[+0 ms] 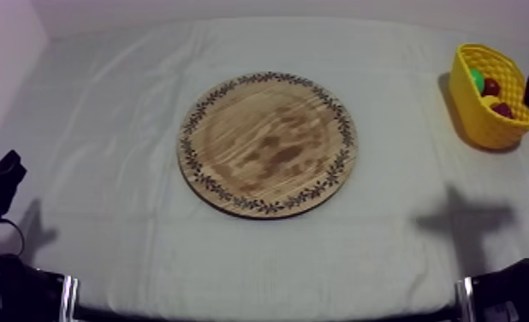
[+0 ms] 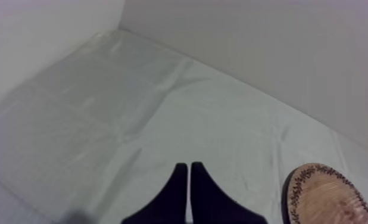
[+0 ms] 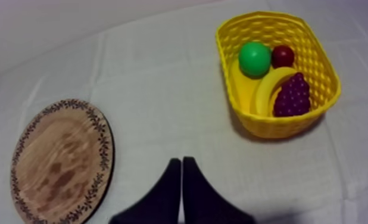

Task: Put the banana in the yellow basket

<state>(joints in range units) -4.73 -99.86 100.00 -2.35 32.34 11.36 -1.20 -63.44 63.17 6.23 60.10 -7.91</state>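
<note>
While the banana (image 3: 267, 89) lay inside the yellow basket (image 3: 281, 126), beside a bunch of grapes (image 3: 292, 95), a green fruit (image 3: 255, 58) and a small red fruit (image 3: 283, 56), the wooden board (image 1: 268, 143) sat mid-table, well apart. The left gripper (image 2: 189, 167) and the right gripper (image 3: 181, 161) each had fingers pressed together, holding nothing.

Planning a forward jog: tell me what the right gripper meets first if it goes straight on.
Probably only bare cloth: the right gripper points between the wooden board and the yellow basket, though depth is unclear.
</note>
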